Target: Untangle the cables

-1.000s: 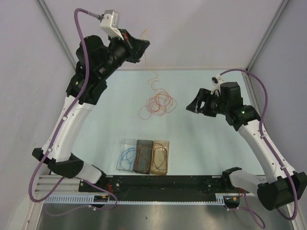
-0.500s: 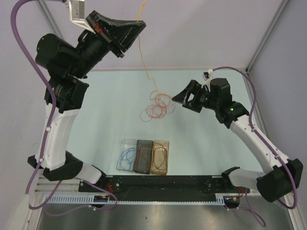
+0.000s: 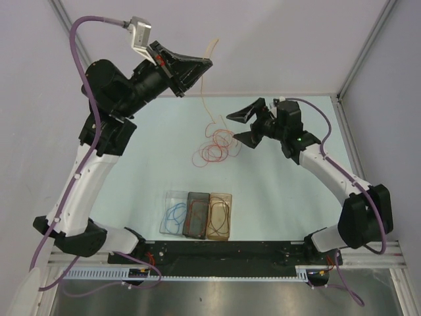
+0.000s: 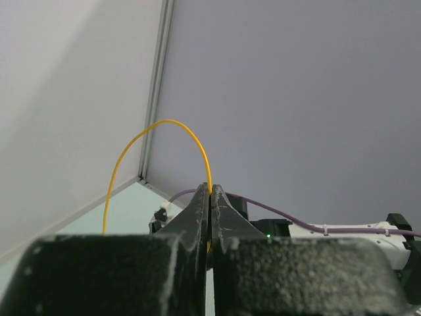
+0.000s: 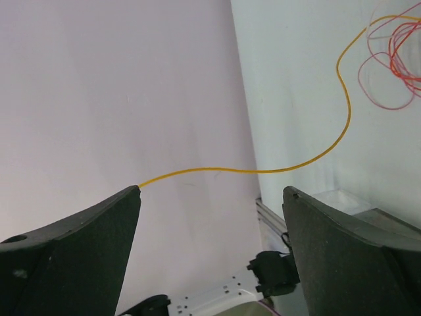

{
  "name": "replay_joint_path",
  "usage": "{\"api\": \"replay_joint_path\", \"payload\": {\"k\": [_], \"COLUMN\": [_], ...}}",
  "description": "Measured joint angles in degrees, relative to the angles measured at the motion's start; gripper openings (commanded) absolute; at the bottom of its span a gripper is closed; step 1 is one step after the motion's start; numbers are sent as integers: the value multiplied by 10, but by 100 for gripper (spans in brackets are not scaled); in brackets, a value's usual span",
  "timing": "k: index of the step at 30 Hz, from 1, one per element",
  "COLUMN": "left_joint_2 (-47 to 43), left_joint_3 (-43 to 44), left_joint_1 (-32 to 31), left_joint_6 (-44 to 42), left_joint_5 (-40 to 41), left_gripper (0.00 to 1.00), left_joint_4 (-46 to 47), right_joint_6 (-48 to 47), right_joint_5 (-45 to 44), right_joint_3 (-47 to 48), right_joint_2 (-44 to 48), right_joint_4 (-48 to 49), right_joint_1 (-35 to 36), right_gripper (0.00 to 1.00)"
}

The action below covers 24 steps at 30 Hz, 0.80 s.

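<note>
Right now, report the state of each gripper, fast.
Left gripper: shut on the yellow-orange cable.
Right gripper: open, gripping nothing.

walls (image 3: 289, 39): plain lilac-grey | corner post (image 3: 364, 54): bare metal | tabletop (image 3: 276, 197): pale mint | light: even, soft

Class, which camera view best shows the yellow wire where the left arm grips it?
The left wrist view: the yellow wire arcs up from between the shut left fingers. The top view shows only a faint thread down to the tangle; the right wrist view shows its middle stretch, not the grip.
</note>
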<state>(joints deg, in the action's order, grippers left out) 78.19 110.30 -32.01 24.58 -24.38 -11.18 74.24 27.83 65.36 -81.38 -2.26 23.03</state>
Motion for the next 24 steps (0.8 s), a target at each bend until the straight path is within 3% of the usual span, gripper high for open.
{"api": "replay_joint_path", "payload": {"k": [12,19,24], "left_joint_2": [-50,-70,-70], "left_joint_3": [-77,-121,-139], "left_joint_1": [0,0,0], "left_joint_6": [0,0,0], "left_joint_5": [2,2,2], "left_gripper": [0,0,0], "left_joint_4": [33,54,63], "right_joint_6": [118,163,180], "right_joint_5": [29,31,31], "right_joint_3": [0,0,0], "right_joint_2": [-89,-141,-169], "right_joint_4": [106,176,205], "right_joint_1": [19,21,30], "right_gripper": [94,82,80]}}
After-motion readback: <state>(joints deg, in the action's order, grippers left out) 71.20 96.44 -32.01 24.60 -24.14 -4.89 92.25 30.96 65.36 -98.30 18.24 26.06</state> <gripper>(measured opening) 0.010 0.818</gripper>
